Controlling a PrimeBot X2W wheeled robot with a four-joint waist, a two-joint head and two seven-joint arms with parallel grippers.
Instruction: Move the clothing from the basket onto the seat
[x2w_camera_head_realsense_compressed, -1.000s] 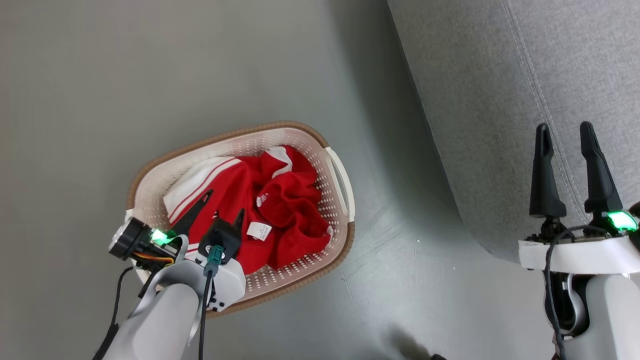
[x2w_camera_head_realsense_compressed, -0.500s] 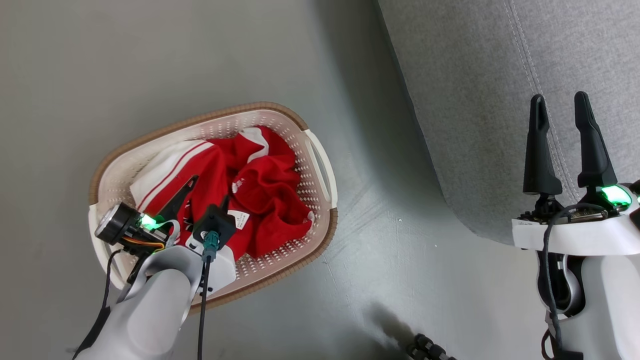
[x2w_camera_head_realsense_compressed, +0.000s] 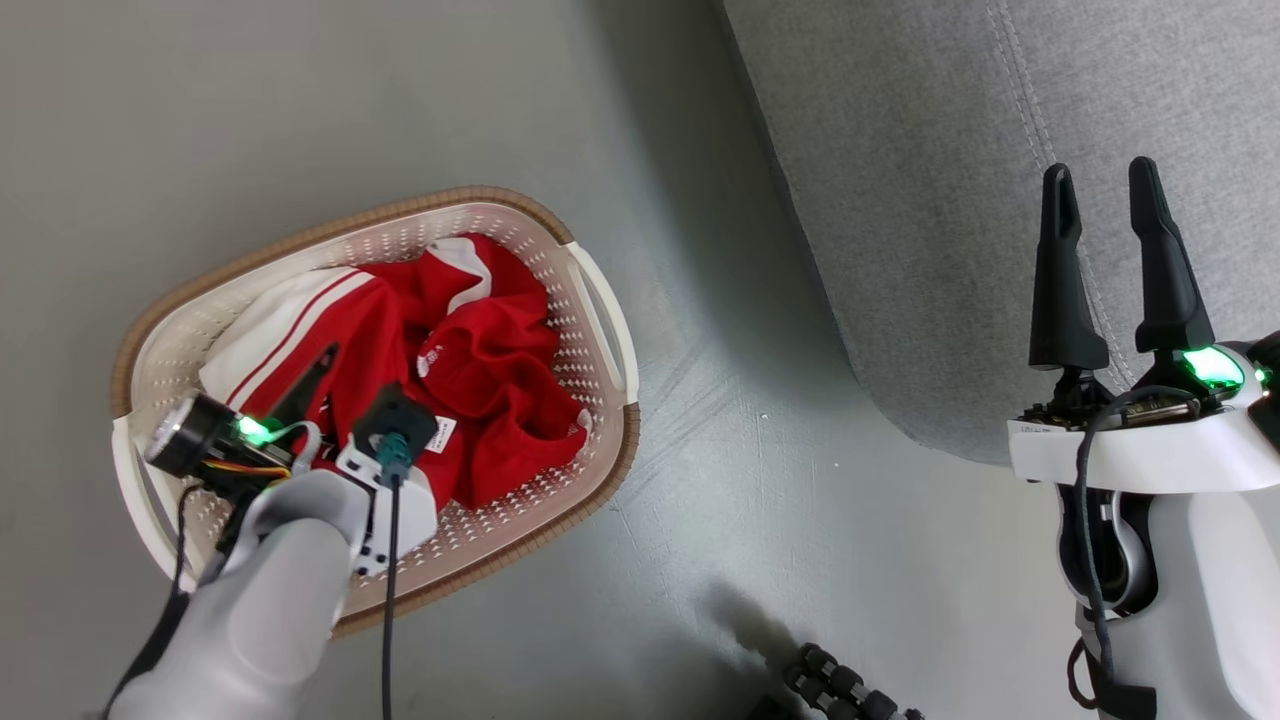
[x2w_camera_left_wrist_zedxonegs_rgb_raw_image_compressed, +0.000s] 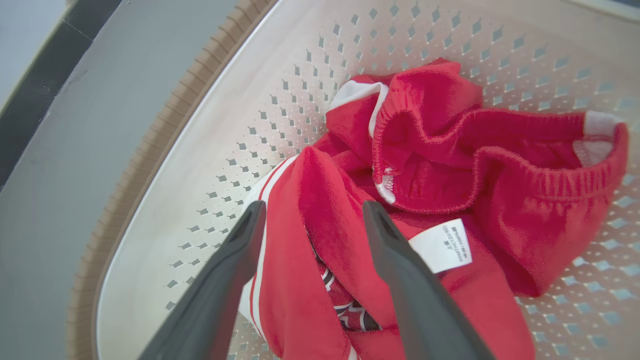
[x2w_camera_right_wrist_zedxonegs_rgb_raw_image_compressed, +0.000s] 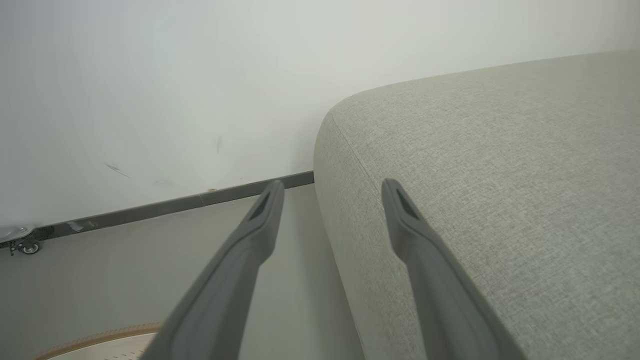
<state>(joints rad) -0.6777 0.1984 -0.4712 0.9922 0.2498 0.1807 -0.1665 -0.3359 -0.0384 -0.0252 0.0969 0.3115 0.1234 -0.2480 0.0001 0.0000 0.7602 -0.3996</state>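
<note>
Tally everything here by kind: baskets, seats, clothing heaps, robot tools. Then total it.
Basket: 1
Seat: 1
Clothing heap: 1, garments too tangled to count singly
Tools: 2, left tool and right tool, both open
Total: 5

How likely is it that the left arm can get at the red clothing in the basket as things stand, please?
Probably yes: the left gripper hangs over the basket with its jaws open, a fold of the red clothing between them, and nothing stands in the way.
</note>
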